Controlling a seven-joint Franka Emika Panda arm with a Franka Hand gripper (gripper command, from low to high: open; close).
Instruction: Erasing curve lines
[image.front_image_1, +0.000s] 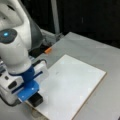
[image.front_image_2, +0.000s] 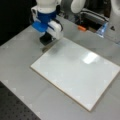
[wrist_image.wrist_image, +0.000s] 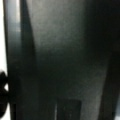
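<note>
The robot arm (image.front_image_1: 17, 47) stands closest, its white and grey bulk filling a front view from 10 o'clock down to 8 o'clock. In the other direction it comes in at 12 o'clock (image.front_image_2: 47, 10). Under it spreads the grey table (image.front_image_1: 105, 100), which takes up most of both front views (image.front_image_2: 22, 75).

The white board (image.front_image_1: 75, 92) lies flat on the table, set at a slant to the frame. Its corners point to about 12, 3, 6 and 9 o'clock in a front view. It reaches from the centre toward 4 o'clock (image.front_image_2: 75, 75) when seen from the far side.

The gripper (image.front_image_1: 33, 96) hangs at 8 o'clock in a front view and at 11 o'clock (image.front_image_2: 47, 37) in a front view, carrying a blue bracket on its white body. In its grip is the black eraser block (image.front_image_1: 35, 99). It is lifted well above the board's 9 o'clock corner. The claw is clamped on the block.

A small orange object (image.front_image_1: 48, 50) lies on the table beyond the board, at 10 o'clock from the board's top corner. It shows at 1 o'clock (image.front_image_2: 81, 28) in a front view.

The curve lines (image.front_image_1: 58, 73) appear only as a faint thin grey trace on the board. They lie at about 11 o'clock from its middle and at 1 o'clock from the eraser block, apart from it.

The wrist view shows mostly a dark blurred surface with a pale strip along 9 o'clock.
</note>
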